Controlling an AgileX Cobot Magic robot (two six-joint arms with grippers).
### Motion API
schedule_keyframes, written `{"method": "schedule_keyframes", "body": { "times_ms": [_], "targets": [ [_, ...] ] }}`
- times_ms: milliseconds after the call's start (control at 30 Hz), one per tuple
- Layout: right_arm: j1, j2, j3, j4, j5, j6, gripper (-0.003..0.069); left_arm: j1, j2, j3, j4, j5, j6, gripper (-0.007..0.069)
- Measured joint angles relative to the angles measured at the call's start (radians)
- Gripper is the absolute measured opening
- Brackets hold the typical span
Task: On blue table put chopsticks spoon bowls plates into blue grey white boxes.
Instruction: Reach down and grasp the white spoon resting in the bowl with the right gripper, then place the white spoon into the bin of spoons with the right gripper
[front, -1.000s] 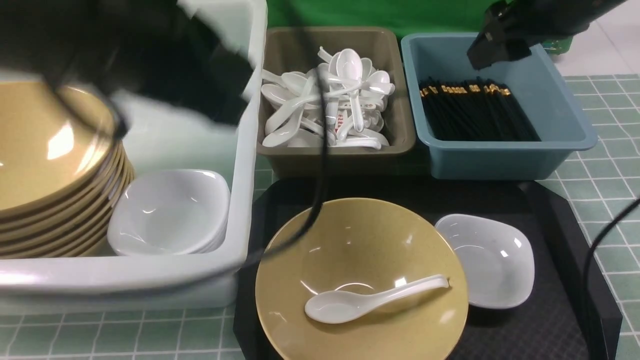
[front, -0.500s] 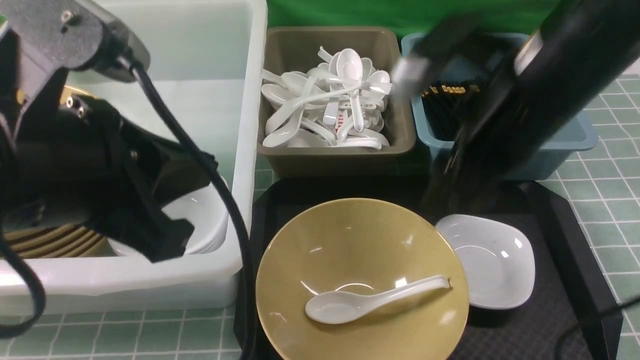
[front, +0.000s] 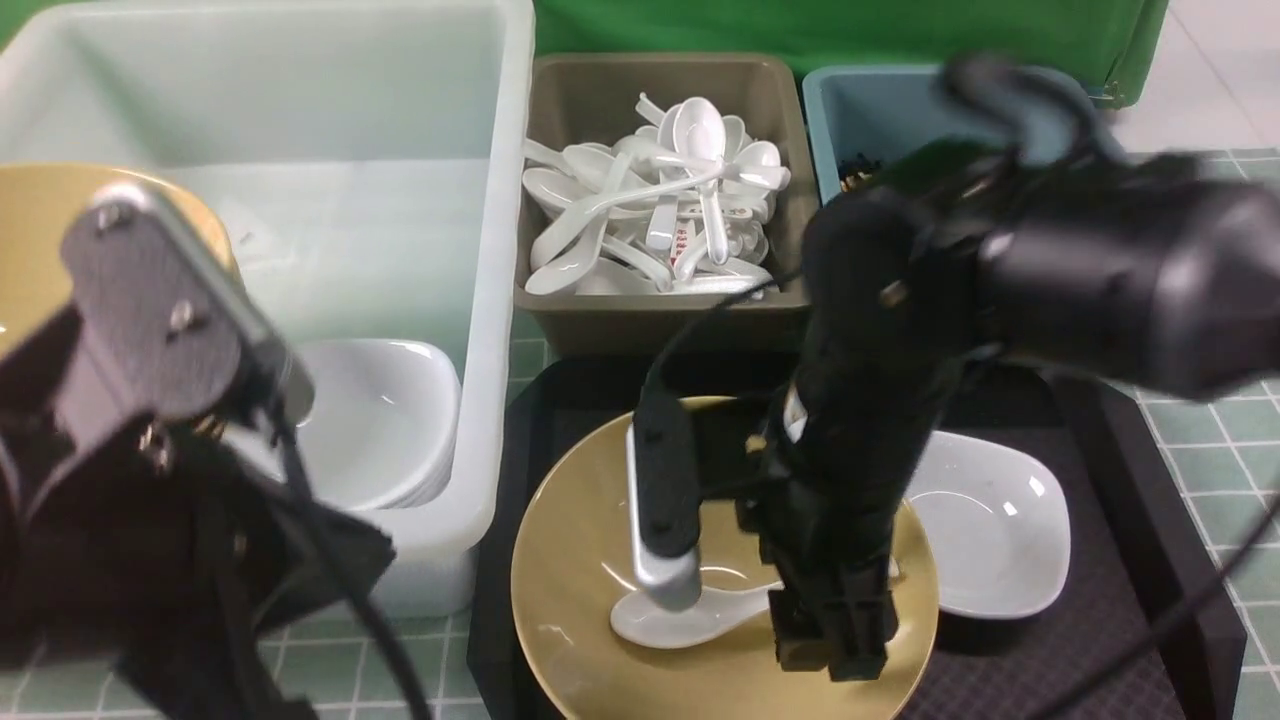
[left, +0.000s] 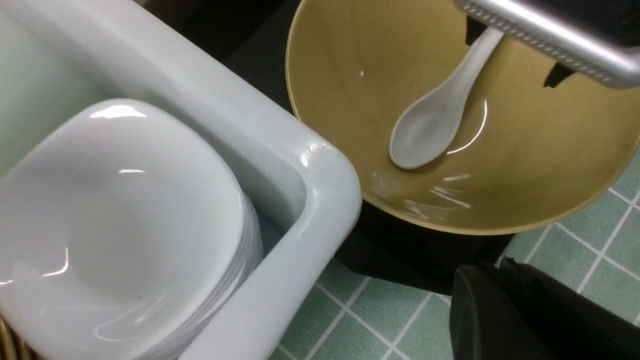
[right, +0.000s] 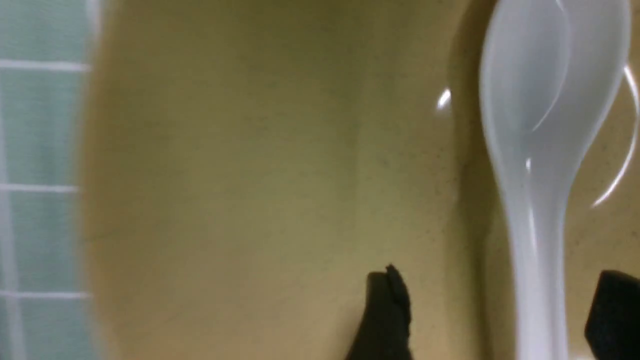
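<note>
On the surface (front: 1215, 450), teal grid cloth, biggest first: white box (front: 500, 250) at left, with boxed tan bowl (front: 30, 230) at its left end and stacked plates (front: 380, 420) in its near right corner. Black tray (front: 1100, 640) sits just right of it, in front of the two small boxes. Grey box (front: 570, 100) is heaped with spoons (front: 660, 210). Blue box (front: 840, 110) beside it is mostly hidden by the right arm; only the gold-marked ends of the chopsticks (front: 855, 180) show. Tray bowl (front: 570, 560) is on the tray's left-centre, with single plate (front: 1000, 530) just beside its right rim, also on the tray. Target spoon (front: 680, 620) lies inside the tray bowl, scoop left, handle right. Right claw (front: 748, 612) is spread and down inside that bowl, fingers either side of the handle; can't confirm contact. Left claw (left: 500, 310) is pressed together, gripping nothing, over the cloth by the white box's near corner.
</note>
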Motion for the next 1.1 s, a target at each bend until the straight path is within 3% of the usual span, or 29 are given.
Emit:
{"method": "schedule_keyframes", "body": {
  "times_ms": [167,400,567,633,833,1033,1100],
  "targets": [
    [0.000,0.066,-0.001,-0.030,-0.059,0.000,0.0489,0.000,-0.028,0.052,0.000,-0.022,0.001,-0.0015],
    [0.000,0.091,-0.017,-0.034,-0.069,0.003,0.0159,0.000,-0.028,0.118,0.033,-0.109,-0.051,-0.0015],
    [0.000,0.091,-0.054,-0.036,-0.023,0.016,0.0173,0.000,-0.028,0.152,0.117,-0.222,-0.195,-0.0015],
    [-0.002,0.082,-0.108,-0.037,0.027,0.031,0.0173,0.000,-0.028,0.151,0.178,-0.274,-0.306,-0.0015],
    [-0.061,0.042,-0.330,-0.035,0.047,0.096,0.0173,0.060,0.027,0.052,0.302,-0.276,-0.493,-0.0015],
    [-0.145,0.054,-0.491,-0.038,-0.100,0.250,0.0173,0.171,0.139,-0.087,0.270,-0.256,-0.465,-0.0015],
    [-0.185,0.082,-0.525,-0.040,-0.243,0.380,0.0173,0.212,0.209,-0.166,0.197,-0.235,-0.383,-0.0015]
  ]
}}
